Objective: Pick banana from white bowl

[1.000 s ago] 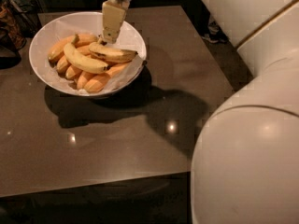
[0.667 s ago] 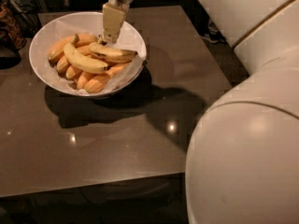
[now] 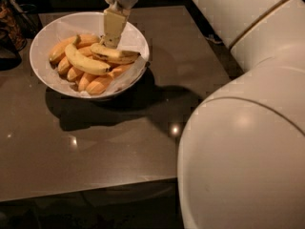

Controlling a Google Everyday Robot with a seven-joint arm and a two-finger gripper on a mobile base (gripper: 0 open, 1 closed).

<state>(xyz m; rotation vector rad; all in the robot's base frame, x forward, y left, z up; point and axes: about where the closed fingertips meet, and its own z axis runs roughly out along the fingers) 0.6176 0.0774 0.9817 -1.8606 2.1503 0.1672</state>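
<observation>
the bowl [image 3: 47, 37] sits on the table [image 3: 143, 142] toward its far left corner, closer to the far edge than the near one. inside it, a heap of short bananas [image 3: 97, 84] fills the left and near part. a long banana [image 3: 85, 62] lies across the heap, from far left to near right. the banana [image 3: 115, 55] lies on top at the bowl's right side, just behind the long one, its right end near the rim. the gripper [image 3: 111, 43] hangs from the far edge, directly over the banana's left end. the robot's arm [image 3: 248, 142] covers the near right corner. clutter [image 3: 12, 27] stands beyond the left edge.
</observation>
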